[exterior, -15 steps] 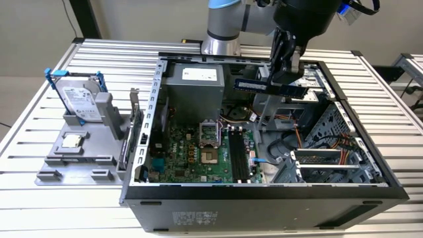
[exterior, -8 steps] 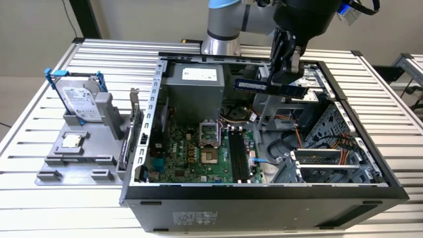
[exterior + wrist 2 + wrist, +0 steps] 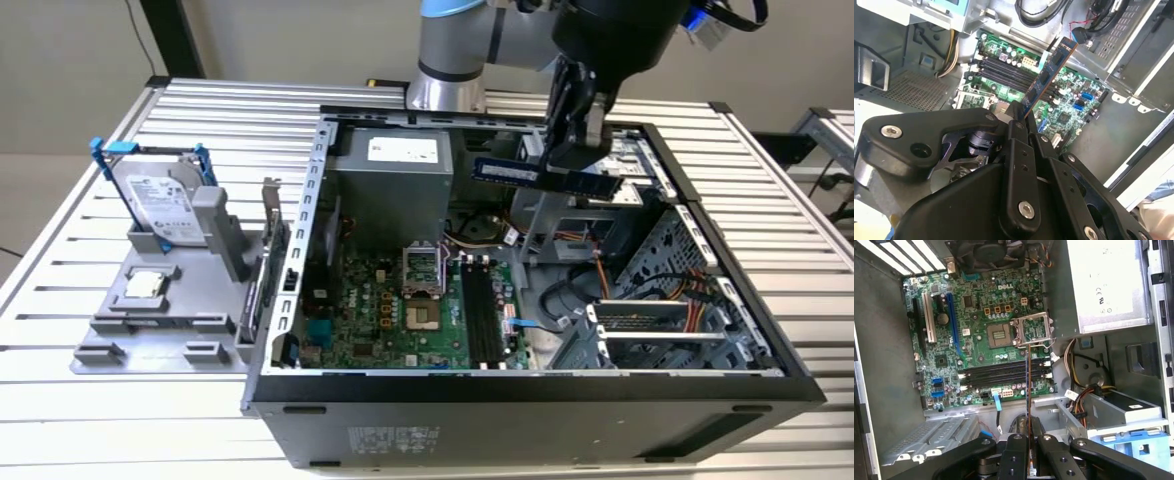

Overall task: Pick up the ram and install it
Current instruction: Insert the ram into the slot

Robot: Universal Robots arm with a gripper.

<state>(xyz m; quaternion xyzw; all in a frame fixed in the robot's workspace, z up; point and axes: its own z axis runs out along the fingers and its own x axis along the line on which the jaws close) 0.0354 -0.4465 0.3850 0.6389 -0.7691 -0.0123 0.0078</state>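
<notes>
Gripping the thin, dark-blue ram stick (image 3: 541,174) by its flat faces, seemingly a little off its middle, the jaws are closed on it. They hold it high over the open grey computer case (image 3: 534,425), well apart from the green motherboard (image 3: 400,320). Lowered as it sits, I judge it would straddle the long black memory slots (image 3: 1004,371) rather than seat, and an off-centre hold could let it tilt. Its long axis lies level, from the exterior view's left to right, faces upright. In the first wrist view it looks crosswise to the slots.
</notes>
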